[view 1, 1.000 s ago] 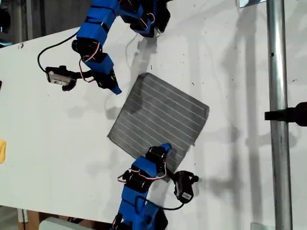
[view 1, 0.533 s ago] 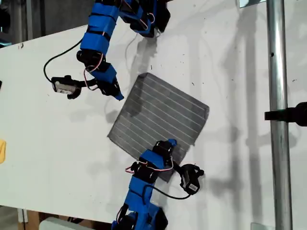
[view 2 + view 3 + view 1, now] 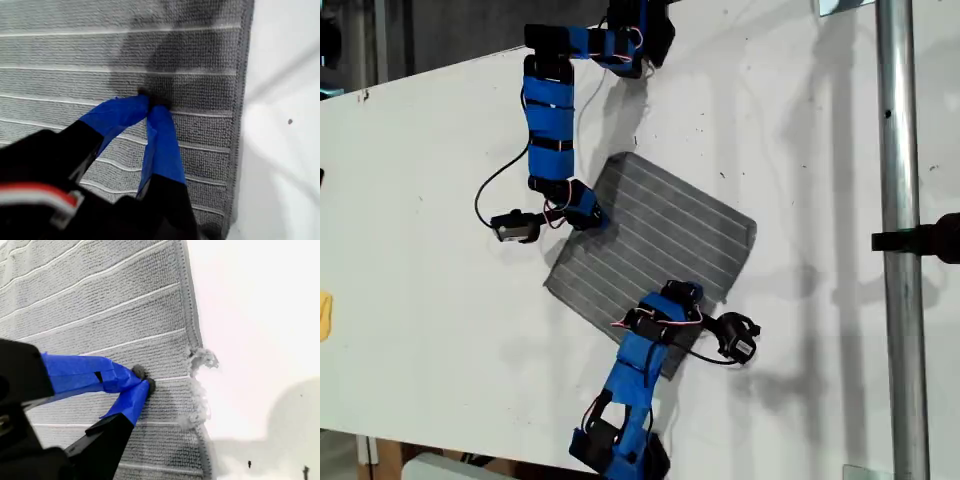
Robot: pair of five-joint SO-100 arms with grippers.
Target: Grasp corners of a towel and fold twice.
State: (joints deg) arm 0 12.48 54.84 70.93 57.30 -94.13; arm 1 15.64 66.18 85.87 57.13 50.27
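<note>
The towel (image 3: 660, 235) lies flat on the white tabletop (image 3: 440, 300), turned like a diamond in the exterior view. It is dark grey with thin pale stripes. My first gripper (image 3: 150, 102) is coming down over the towel. Its blue jaws are pressed together at the tips, and the tips are just above the cloth. I cannot tell if a bit of cloth is caught between them. A neat edge of the towel (image 3: 242, 115) runs just beside the jaws, and bare tabletop lies past that edge. My second gripper (image 3: 144, 379) is down on the towel. Its jaws are also squeezed together, with their dark tips on the cloth. Just beside these jaws the towel's edge is fluffy, with a loose tuft (image 3: 202, 360) sticking out onto the tabletop. In the exterior view two blue arms reach over the towel from opposite sides. My first gripper is on the upper arm there. A shiny metal pole (image 3: 900, 250) stands well apart from both jaws.
</note>
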